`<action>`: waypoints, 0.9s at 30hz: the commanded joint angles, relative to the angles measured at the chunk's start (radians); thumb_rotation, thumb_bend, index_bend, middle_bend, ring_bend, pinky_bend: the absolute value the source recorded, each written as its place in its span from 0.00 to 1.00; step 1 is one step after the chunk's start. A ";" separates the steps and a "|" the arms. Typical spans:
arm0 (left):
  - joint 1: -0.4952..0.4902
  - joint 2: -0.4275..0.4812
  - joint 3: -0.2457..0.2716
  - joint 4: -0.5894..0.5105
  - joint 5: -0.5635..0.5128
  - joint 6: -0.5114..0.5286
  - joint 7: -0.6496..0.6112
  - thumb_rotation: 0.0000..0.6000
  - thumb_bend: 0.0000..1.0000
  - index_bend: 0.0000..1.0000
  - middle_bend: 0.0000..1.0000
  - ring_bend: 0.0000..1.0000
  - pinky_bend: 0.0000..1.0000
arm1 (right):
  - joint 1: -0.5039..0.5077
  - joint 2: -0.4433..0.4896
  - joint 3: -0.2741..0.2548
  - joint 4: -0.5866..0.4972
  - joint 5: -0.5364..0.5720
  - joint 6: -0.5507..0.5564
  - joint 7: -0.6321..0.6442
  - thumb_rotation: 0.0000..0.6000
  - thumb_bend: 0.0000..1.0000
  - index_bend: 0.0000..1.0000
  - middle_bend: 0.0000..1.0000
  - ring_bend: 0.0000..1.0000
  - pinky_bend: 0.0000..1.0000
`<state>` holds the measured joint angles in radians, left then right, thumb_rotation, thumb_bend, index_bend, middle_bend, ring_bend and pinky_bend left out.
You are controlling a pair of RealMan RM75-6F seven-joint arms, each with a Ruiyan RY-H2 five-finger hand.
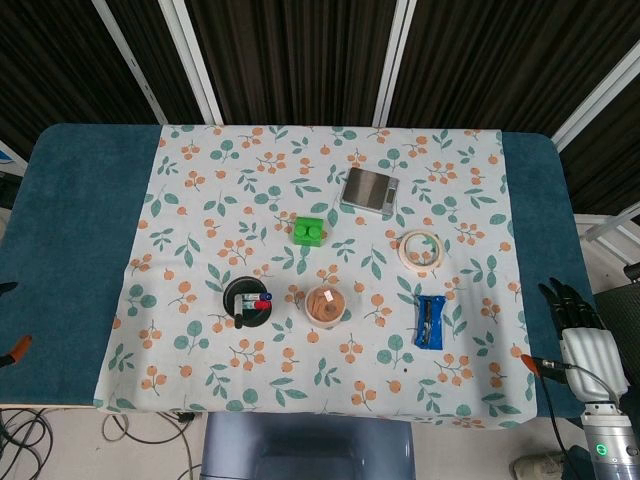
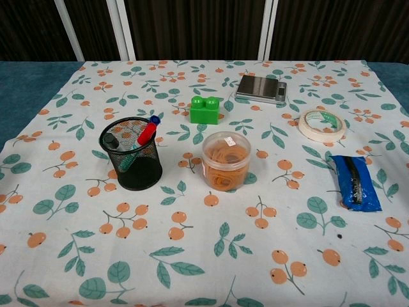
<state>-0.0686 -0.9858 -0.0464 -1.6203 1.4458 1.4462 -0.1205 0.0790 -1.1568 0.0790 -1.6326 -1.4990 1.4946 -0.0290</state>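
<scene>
One blue pouch lies flat on the flowered cloth. We judge it awkward: being slim and flat, it could slide away or rumple the cloth if fingers scrape at it. Our right hand is well to the pouch's right, off the cloth, fingers loosely apart and holding nothing. Behind the pouch lies a masking-tape roll; left of the pouch stands a tub of rubber bands.

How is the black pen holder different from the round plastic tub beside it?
The pen holder is black mesh and taller; the tub is clear plastic and lower. The pen holder holds markers standing up, the tub holds orange rubber bands. Both are round and upright on the flowered cloth.
</scene>
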 commanded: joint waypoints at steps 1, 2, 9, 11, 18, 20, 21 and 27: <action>0.000 0.000 0.000 0.000 0.001 0.000 0.001 1.00 0.23 0.19 0.00 0.00 0.00 | 0.000 0.000 0.000 0.000 0.000 0.001 0.001 1.00 0.12 0.06 0.00 0.04 0.17; 0.000 -0.001 0.000 0.000 0.001 0.001 0.002 1.00 0.23 0.19 0.00 0.00 0.00 | 0.000 0.000 0.000 0.001 -0.001 0.002 0.001 1.00 0.12 0.06 0.00 0.04 0.17; 0.004 -0.006 -0.002 0.001 0.009 0.018 0.000 1.00 0.23 0.19 0.00 0.00 0.00 | 0.000 0.000 0.000 0.001 -0.001 0.002 0.003 1.00 0.12 0.06 0.00 0.04 0.17; 0.004 -0.011 -0.005 0.005 0.011 0.024 -0.004 1.00 0.23 0.19 0.00 0.00 0.00 | 0.000 0.001 0.000 0.001 -0.001 0.002 0.002 1.00 0.12 0.06 0.00 0.04 0.17; 0.005 -0.018 -0.007 0.011 0.018 0.034 -0.021 1.00 0.23 0.19 0.00 0.00 0.00 | -0.001 0.001 0.000 -0.001 0.000 0.002 0.001 1.00 0.12 0.06 0.00 0.04 0.17; 0.005 -0.022 -0.010 0.018 0.021 0.040 -0.025 1.00 0.23 0.19 0.00 0.00 0.00 | -0.001 0.002 -0.001 0.000 0.000 0.000 0.001 1.00 0.12 0.06 0.00 0.04 0.17; 0.004 -0.026 -0.010 0.022 0.025 0.044 -0.026 1.00 0.23 0.19 0.00 0.00 0.00 | -0.001 0.002 -0.001 -0.001 0.001 0.000 0.000 1.00 0.12 0.06 0.00 0.04 0.17; -0.005 -0.042 -0.001 0.042 0.058 0.041 -0.041 1.00 0.23 0.21 0.00 0.00 0.00 | -0.002 0.002 -0.001 -0.001 0.001 0.002 -0.002 1.00 0.12 0.06 0.00 0.04 0.17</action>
<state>-0.0711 -1.0248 -0.0500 -1.5814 1.4995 1.4891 -0.1578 0.0774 -1.1553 0.0784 -1.6339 -1.4980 1.4969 -0.0311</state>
